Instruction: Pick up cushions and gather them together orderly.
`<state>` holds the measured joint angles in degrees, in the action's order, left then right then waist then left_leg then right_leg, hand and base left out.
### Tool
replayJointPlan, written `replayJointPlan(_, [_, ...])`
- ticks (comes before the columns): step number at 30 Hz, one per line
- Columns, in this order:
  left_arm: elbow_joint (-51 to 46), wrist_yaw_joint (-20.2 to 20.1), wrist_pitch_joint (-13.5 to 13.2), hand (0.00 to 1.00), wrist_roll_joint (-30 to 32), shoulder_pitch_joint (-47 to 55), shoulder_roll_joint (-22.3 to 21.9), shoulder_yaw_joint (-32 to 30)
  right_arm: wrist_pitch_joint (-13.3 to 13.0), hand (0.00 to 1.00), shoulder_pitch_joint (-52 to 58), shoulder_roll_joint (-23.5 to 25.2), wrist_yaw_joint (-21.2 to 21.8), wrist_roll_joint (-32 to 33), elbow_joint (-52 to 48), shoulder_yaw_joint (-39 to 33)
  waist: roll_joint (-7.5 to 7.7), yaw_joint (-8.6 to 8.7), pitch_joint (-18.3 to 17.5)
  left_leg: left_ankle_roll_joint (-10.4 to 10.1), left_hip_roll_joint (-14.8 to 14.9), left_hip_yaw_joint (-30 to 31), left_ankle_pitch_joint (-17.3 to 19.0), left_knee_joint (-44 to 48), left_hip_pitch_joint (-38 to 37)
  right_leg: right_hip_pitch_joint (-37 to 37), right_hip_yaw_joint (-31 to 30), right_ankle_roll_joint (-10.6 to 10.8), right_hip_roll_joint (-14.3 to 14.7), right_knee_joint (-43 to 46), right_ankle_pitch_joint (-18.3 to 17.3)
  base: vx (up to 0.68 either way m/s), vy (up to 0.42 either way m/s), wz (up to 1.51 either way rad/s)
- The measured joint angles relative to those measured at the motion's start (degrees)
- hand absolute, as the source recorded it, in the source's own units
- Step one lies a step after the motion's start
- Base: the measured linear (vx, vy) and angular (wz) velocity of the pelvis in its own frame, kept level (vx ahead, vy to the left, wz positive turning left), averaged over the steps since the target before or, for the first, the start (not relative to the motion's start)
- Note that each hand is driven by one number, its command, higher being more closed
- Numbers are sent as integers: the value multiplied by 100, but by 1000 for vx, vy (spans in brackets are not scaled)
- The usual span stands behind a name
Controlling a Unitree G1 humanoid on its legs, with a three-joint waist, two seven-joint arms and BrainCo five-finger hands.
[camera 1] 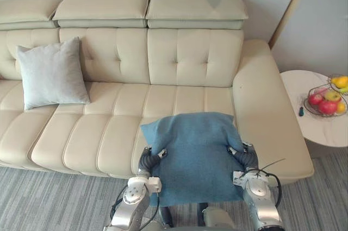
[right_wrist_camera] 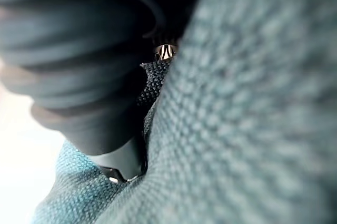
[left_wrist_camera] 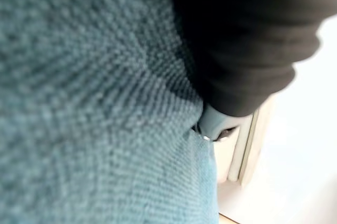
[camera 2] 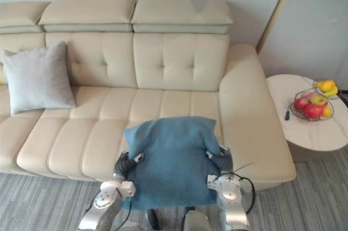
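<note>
A blue cushion (camera 1: 196, 155) hangs upright in front of the cream sofa (camera 1: 179, 57), over its front edge, held at both sides. My left hand (camera 1: 149, 160) clamps its left edge with the thumb lying on the front face. My right hand (camera 1: 243, 157) clamps the right edge the same way. Close up, blue knit cloth (left_wrist_camera: 79, 103) presses against the left hand's dark cover (left_wrist_camera: 237, 34), and the same cloth (right_wrist_camera: 253, 118) lies against the right hand's cover (right_wrist_camera: 79, 50). A light grey cushion (camera 1: 51, 73) leans on the sofa's backrest at the far left.
A round white side table (camera 1: 321, 130) stands right of the sofa's arm, with a wire basket of fruit (camera 1: 326, 100) on it. Grey carpet (camera 1: 49, 198) runs along the sofa's front. The middle seats between the two cushions are bare.
</note>
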<state>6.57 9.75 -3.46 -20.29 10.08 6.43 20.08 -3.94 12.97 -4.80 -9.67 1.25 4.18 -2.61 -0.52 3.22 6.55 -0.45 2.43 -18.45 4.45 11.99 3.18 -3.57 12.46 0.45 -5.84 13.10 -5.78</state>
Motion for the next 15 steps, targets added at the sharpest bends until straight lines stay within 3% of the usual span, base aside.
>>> replayJointPlan(3, [-382,-11,-9,100,-6,51,-74,-31,-20,100,180,-60,-3,0,-798,-9,-52,-117,-13,3,456,-300,100,2134,759,413,7,5,21,-253,-79,151,3,1])
replayJointPlan(6, [-644,-27,-70,100,-5,72,-157,-105,-94,100,141,-80,-9,5,-996,-10,-94,-224,-88,12,450,-318,217,2317,807,576,-142,9,-47,-537,-104,114,83,-19])
replayJointPlan(7, [-663,-31,-95,100,-4,73,-161,-109,-101,100,123,-74,-12,16,-988,-11,-130,-274,-93,82,522,-312,409,2231,765,567,-174,6,-42,-533,-98,65,79,-21])
replayJointPlan(9, [-652,-34,-81,100,-2,106,-175,-111,-98,100,134,-66,-14,57,-960,-11,-164,-304,-113,-75,682,-214,583,1565,546,575,-303,3,-23,-513,-100,59,82,-28])
replayJointPlan(10, [-651,-34,-77,100,-1,178,-220,-111,-97,100,167,-81,-14,108,-934,-10,-220,-320,-144,-281,710,62,236,688,278,553,-408,49,9,-519,-115,81,187,-41])
replayJointPlan(11, [-614,-34,-74,100,0,243,-269,-110,-97,100,192,-89,-14,109,-861,-8,-280,-322,-169,-495,706,363,129,299,87,546,-547,160,56,-508,-141,92,222,-46])
replayJointPlan(12, [-581,-34,-68,100,0,253,-262,-111,-97,100,184,-62,-13,108,-767,-7,-300,-320,-195,-527,686,330,161,142,-33,552,-635,196,48,-511,-145,89,225,-41])
replayJointPlan(15, [-577,-34,-58,100,15,299,-116,-115,-51,100,248,86,2,104,-650,24,-42,-329,-255,-493,485,37,164,-134,-139,382,-873,324,-110,-530,-92,25,159,-40])
